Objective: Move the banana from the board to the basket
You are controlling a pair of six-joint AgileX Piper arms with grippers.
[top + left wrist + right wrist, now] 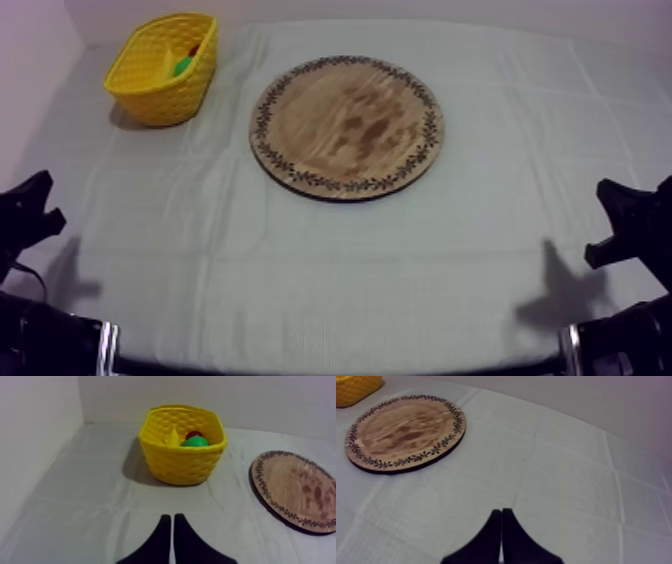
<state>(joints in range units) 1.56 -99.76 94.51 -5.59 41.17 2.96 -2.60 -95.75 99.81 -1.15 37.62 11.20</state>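
The round wooden board [347,125] lies bare at the middle of the table, and its rim [295,491] shows beside the basket in the left wrist view. The yellow basket [165,68] stands at the far left. Inside the basket [182,443] I see a green fruit [195,441], a small red fruit [194,434] behind it and a yellow piece [174,436] that may be the banana. My left gripper [30,205] is held above the table at the left, shut on nothing [172,518]. My right gripper [625,215] is held above the table at the right, its fingers together as a wedge [502,511].
The grey-white cloth [330,260] covers the table between the two arms and in front of the board. A wall rises close behind and to the left of the basket. The board [406,431] lies well ahead of my right gripper.
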